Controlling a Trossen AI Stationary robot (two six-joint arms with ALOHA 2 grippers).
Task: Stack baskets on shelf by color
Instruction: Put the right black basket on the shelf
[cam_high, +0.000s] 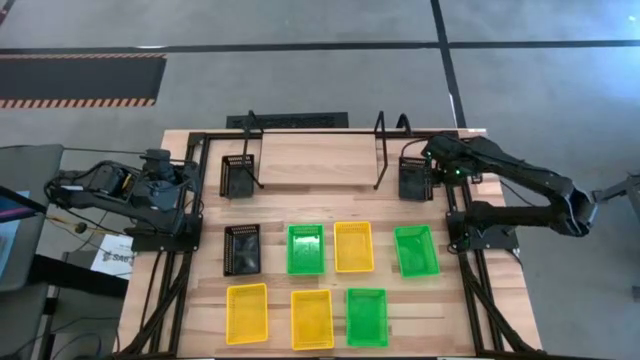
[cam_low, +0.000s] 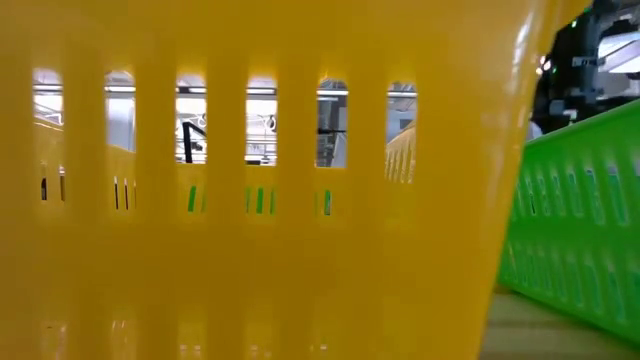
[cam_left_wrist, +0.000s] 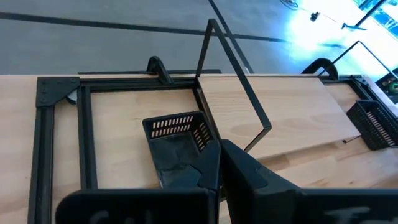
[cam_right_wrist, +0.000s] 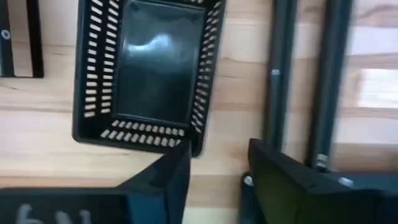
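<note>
- The low black thin-tube metal shelf (cam_high: 315, 150) stands at the far end of the wooden table (cam_high: 500, 320), with a bare light wooden board under its frame.
- A black perforated plastic basket (cam_high: 236, 176) lies just beside the shelf's left legs; a second black basket (cam_high: 414, 178) lies just beside its right legs.
- The left gripper (cam_left_wrist: 219, 163) hovers near the left black basket, fingers nearly closed and holding nothing.
- The right gripper (cam_right_wrist: 217, 171) hangs by the right side of the right black basket, fingers parted with nothing between them.
- A third black basket (cam_high: 243, 249) sits mid-table, in a row with a green basket (cam_high: 306, 248), a yellow basket (cam_high: 353, 246) and another green basket (cam_high: 416, 250).
- Nearer the front lie two yellow baskets (cam_high: 247, 313) (cam_high: 312, 319) and a green one (cam_high: 367, 316).
- In the low view, a yellow basket wall fills nearly everything, blocking most of the shelf and arms.
</note>
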